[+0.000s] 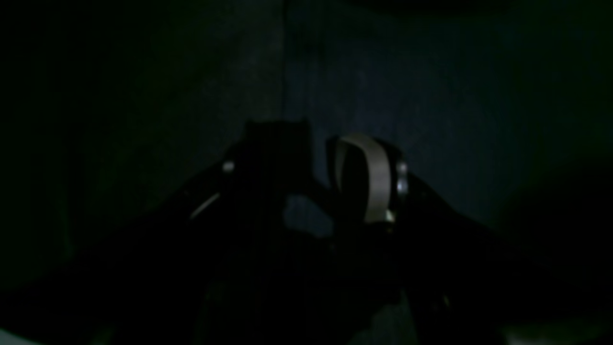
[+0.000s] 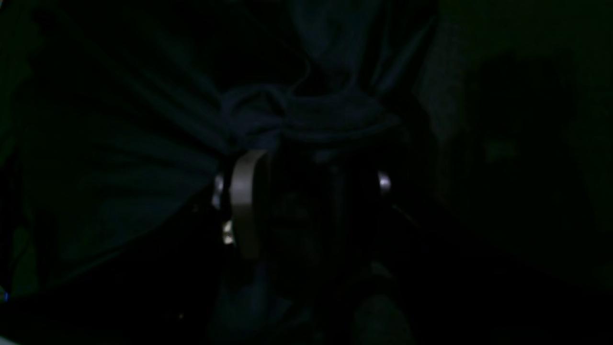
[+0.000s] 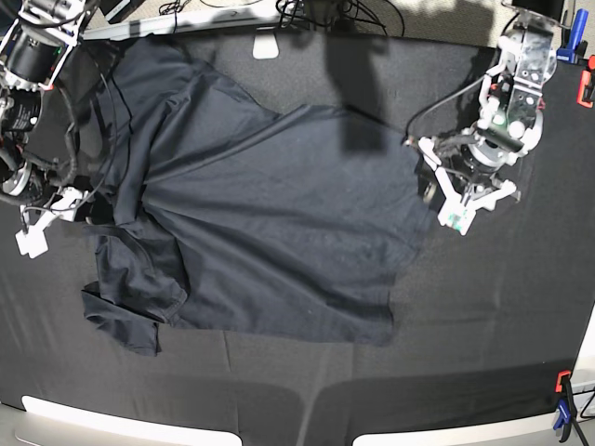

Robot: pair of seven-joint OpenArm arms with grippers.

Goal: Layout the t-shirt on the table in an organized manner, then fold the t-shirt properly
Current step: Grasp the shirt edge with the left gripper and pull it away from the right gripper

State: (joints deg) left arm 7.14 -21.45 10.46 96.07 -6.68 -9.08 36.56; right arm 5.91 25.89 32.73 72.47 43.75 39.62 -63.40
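The left gripper (image 3: 444, 197) sits just off the right edge of the t-shirt (image 3: 260, 214) in the base view, its white fingers spread apart and holding nothing, the dark cloth of the table (image 3: 502, 307) showing beneath it. From its own wrist camera the picture is very dim, but the left gripper (image 1: 325, 158) can be made out with a gap between its two fingers and only flat dark cloth ahead of it. The right gripper (image 3: 46, 218) is at the far left side of the base view, well above the table beside the shirt's left edge, close to a bunched sleeve; from there I cannot tell how its fingers stand. Its wrist camera is also very dark, yet the right gripper (image 2: 306, 167) appears with its fingers set apart, and a gathered ridge of bluish fabric shows ahead of the tips; whether the cloth is touched or clear of them I cannot tell. The t-shirt lies spread across the middle and left of the table, mostly flat with long creases, its lower left sleeve crumpled and folded over. A red and blue clamp (image 3: 563, 401) grips the table's near right corner.
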